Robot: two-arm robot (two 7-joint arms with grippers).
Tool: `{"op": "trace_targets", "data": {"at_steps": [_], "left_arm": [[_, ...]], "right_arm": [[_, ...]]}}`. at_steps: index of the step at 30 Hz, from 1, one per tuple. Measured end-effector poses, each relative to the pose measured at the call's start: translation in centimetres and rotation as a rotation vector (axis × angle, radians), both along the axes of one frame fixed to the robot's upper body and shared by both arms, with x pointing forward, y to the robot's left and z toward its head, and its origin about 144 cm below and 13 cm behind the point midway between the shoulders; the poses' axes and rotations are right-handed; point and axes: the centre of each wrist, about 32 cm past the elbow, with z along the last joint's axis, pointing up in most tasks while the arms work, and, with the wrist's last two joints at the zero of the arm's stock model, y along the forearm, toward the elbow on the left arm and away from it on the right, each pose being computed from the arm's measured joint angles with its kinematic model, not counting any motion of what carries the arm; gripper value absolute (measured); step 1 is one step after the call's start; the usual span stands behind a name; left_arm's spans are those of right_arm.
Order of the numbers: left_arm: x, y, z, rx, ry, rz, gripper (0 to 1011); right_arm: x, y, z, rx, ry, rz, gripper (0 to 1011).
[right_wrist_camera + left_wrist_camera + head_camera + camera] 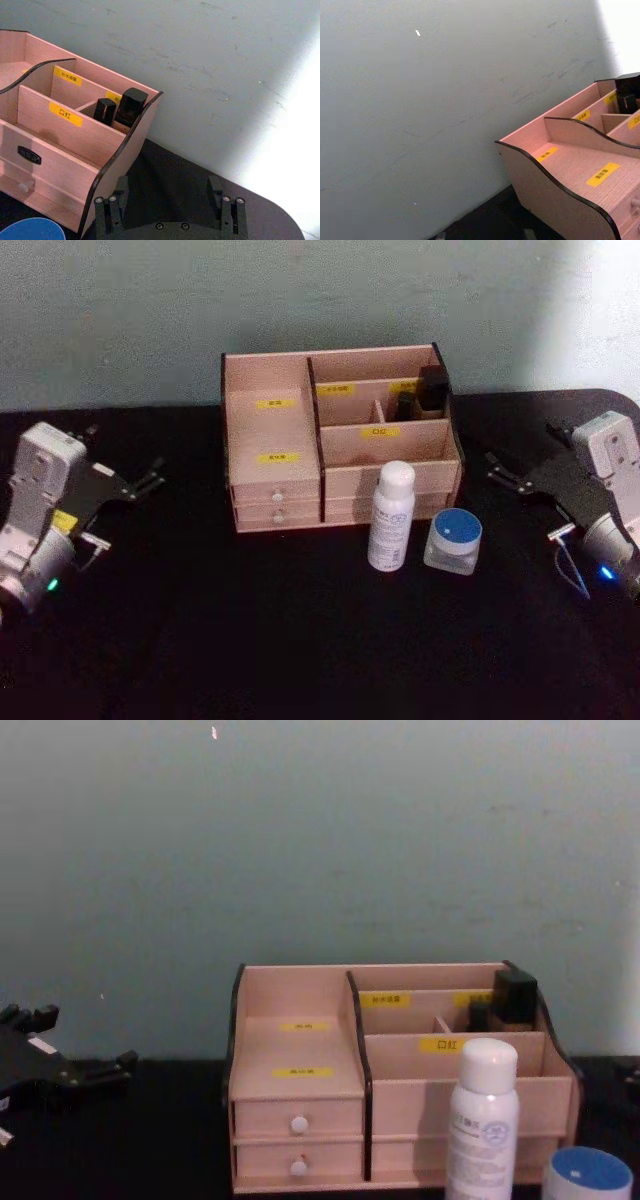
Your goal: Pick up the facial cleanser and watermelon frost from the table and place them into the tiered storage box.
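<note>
- The tiered storage box [330, 440] stands at the back of the black worktop [250, 640], against the grey-green wall, with its drawers facing the robot.
- A white bottle [390, 515] with a rounded white cap stands upright just in front of the box's right half. In the chest view it overlaps the box's lower front.
- A clear jar with a blue lid [453, 540] sits just beside the bottle, on the side nearer the box's right end and a little farther from the box.
- I cannot tell which of the two is the facial cleanser and which the watermelon frost.
- Two dark, black-capped items [432, 390] stand in the box's rear right compartment.
- The left end effector [155, 476] hangs well to the left of the box with its tips pointed toward it. The fingers are wide open and hold nothing.
- The right end effector [497, 472] hangs off the box's right end. In its wrist view the black fingers [120, 192] stand wide apart with nothing between them.
</note>
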Motion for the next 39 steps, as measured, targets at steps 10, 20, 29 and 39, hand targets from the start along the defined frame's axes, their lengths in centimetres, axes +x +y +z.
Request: {"op": "trace_targets", "data": {"at_steps": [10,20,29,39], "left_arm": [[0.0,0.0,0.0,0.000,0.000,0.000,1001],[0.0,0.0,0.0,0.000,0.000,0.000,1001],[0.0,0.0,0.0,0.000,0.000,0.000,1001],[0.0,0.0,0.0,0.000,0.000,0.000,1001]], "right_arm": [[-0.4,-0.3,0.4,0.027,-0.003,0.011,1002],[-2.2,-0.8,1.2,0.072,0.000,0.068,1002],[-4.7,-0.6,1.9,0.111,0.013,0.204,1002],[-5.5,0.5,1.7,0.149,0.069,0.339,1002]]}}
